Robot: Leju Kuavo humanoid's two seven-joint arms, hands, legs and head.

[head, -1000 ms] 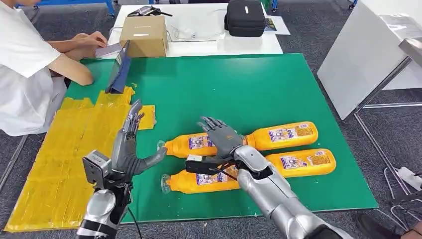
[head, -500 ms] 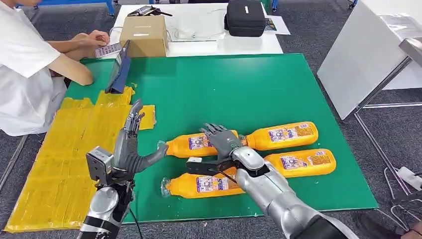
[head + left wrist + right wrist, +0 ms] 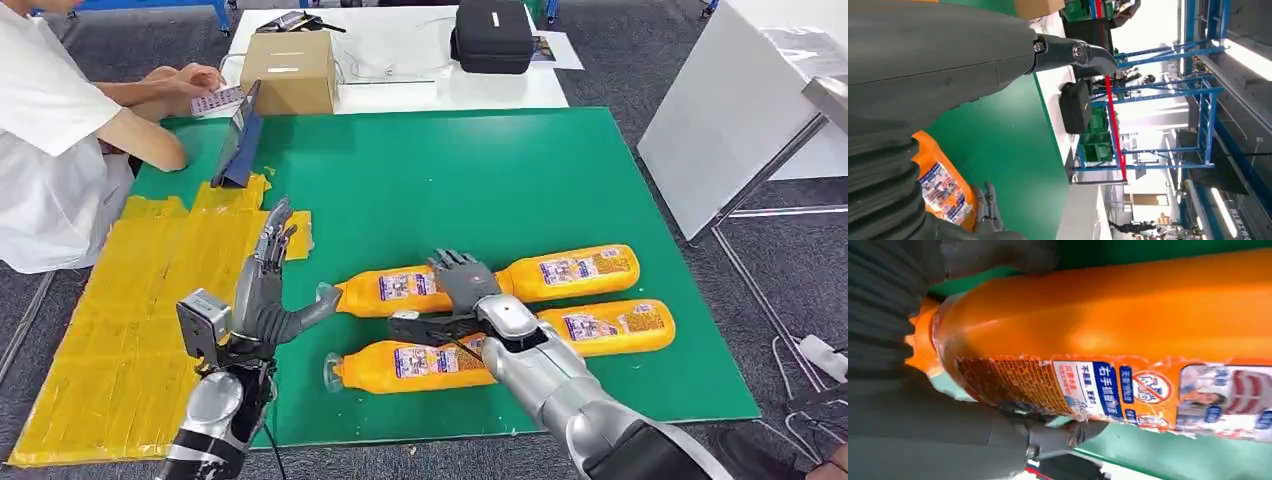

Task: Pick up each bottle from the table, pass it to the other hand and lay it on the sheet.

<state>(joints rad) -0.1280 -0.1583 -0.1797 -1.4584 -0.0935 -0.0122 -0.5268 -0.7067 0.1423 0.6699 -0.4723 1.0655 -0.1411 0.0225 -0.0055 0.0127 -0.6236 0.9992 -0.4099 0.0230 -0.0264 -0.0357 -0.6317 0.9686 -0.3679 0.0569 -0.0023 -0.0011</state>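
Observation:
Several orange bottles lie on the green table [image 3: 500,170]: upper left [image 3: 385,290], upper right [image 3: 570,270], lower left [image 3: 400,365] and lower right [image 3: 610,325]. My right hand [image 3: 462,288] is low over the base end of the upper left bottle, fingers spread across its far side and thumb stretched along its near side. In the right wrist view this bottle [image 3: 1128,325] lies between the fingers and the thumb [image 3: 1058,435]. My left hand [image 3: 265,290] is raised and open, fingers up, by the edge of the yellow sheet [image 3: 120,320], its thumb near that bottle's cap.
A person sits at the table's far left with a phone, beside a propped tablet [image 3: 238,140]. A cardboard box [image 3: 290,70] and a black case [image 3: 492,35] stand on the white table behind. A white board [image 3: 730,130] leans at the right.
My right hand has moved right and down onto the base end of the upper left bottle. My left hand has moved slightly. The bottles have not moved.

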